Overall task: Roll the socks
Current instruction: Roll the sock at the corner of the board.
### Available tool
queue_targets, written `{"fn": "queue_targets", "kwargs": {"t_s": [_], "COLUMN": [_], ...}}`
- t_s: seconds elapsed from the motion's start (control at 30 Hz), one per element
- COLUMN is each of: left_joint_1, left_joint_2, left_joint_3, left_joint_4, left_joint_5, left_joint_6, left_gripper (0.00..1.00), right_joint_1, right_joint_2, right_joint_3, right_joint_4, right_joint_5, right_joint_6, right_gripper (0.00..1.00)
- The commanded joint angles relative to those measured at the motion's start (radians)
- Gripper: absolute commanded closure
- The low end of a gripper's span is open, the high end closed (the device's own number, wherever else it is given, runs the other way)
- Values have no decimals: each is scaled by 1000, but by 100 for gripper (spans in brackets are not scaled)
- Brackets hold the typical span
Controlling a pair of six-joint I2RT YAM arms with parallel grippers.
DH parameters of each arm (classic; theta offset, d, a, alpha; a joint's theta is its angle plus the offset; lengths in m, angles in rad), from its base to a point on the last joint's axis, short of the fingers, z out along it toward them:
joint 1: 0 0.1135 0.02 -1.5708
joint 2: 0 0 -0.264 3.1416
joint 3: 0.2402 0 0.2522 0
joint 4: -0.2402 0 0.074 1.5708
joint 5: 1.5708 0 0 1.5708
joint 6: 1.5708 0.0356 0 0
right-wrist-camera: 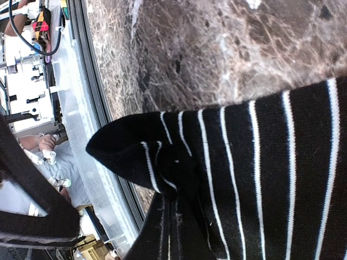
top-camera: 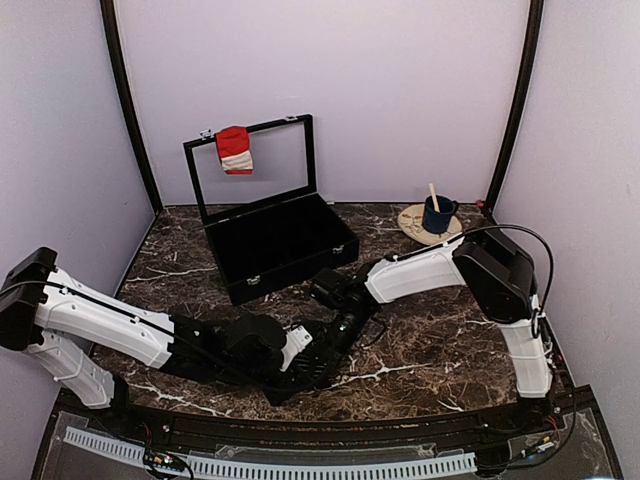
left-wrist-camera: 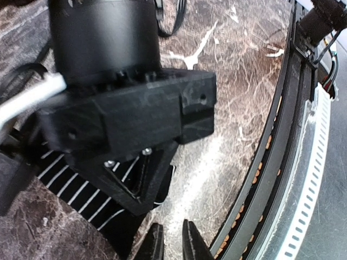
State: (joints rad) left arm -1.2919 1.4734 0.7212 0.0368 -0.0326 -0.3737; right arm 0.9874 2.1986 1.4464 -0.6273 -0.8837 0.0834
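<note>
Right wrist view: right gripper [left-wrist-camera: 138, 195] closed, pinching black striped sock [right-wrist-camera: 260, 179] beneath its fingers. Left gripper [left-wrist-camera: 172, 245] narrowly apart, empty, beside it. Red sock [top-camera: 234, 149] far beyond both, draped on black case lid [top-camera: 311, 152].

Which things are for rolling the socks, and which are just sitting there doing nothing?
For the job: black striped sock; red and white sock, hanging on the case lid.
Just lying about: black case; blue cup; round mat under it.

Bright even light, soft shadows, left wrist view blurred up close, top view sharp.
</note>
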Motion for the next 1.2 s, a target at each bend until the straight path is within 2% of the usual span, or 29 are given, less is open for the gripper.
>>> {"fn": "queue_targets", "kwargs": {"t_s": [0.0, 0.53, 1.17], "left_joint_1": [-5, -6, 9], "left_joint_2": [41, 111, 94], "left_joint_3": [22, 25, 37], "left_joint_4": [-22, -52, -60], "left_joint_5": [19, -90, -173], "left_joint_6": [10, -24, -51], "left_gripper": [86, 88, 86], "right_joint_1": [-9, -10, -10], "right_joint_2": [22, 35, 34], "right_joint_3": [27, 33, 25], "right_joint_4": [-15, -26, -31], "right_joint_5": [2, -5, -8], "right_joint_6": [-13, -14, -17], "right_gripper": [100, 100, 100]}}
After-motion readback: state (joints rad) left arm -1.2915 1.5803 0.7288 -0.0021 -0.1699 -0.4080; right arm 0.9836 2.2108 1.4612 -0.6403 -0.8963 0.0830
